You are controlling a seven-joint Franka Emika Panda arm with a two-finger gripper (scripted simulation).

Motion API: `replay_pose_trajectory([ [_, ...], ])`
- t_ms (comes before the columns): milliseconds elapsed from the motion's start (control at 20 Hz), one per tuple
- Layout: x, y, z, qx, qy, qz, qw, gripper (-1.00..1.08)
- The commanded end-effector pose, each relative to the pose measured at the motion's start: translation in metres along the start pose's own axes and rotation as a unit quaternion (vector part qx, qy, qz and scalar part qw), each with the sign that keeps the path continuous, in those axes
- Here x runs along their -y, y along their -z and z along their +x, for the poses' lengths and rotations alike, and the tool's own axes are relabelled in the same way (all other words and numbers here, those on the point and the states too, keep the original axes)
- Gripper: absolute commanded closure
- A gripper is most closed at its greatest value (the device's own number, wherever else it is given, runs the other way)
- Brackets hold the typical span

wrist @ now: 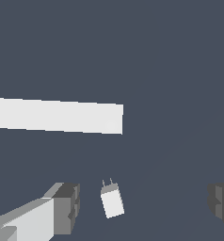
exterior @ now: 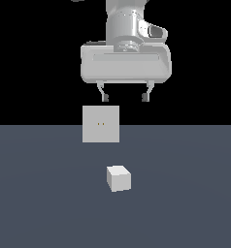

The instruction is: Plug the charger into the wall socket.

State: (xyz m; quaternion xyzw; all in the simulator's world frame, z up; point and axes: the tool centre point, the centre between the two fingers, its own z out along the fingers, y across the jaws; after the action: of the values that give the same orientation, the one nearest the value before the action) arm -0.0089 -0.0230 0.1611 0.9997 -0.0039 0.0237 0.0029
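charger [exterior: 119, 178]: white-grey | wall socket [exterior: 101, 124]: light grey, two yellowish dots

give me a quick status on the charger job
Pincer open, empty, high above the floor. Charger loose on the floor, apart from the wall socket. Nothing between them.

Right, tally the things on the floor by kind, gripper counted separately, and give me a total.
Charger: 1, a small white-grey cube lying on the floor.
Wall socket: 1, a flat upright square panel with two yellowish dots.
Gripper: 1, open and holding nothing.
Total: 3.
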Motion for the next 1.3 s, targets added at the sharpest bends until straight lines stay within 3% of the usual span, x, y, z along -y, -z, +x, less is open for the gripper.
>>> replay_pose_trajectory([
  [0, 0.003, -0.007, -0.008, -0.005, 0.011, 0.001, 0.9999, -0.92],
  [700, 0.016, -0.065, -0.067, -0.046, 0.100, 0.012, 0.9939, -0.92],
  [1250, 0.019, -0.092, -0.089, -0.063, 0.136, 0.018, 0.9885, -0.92],
])
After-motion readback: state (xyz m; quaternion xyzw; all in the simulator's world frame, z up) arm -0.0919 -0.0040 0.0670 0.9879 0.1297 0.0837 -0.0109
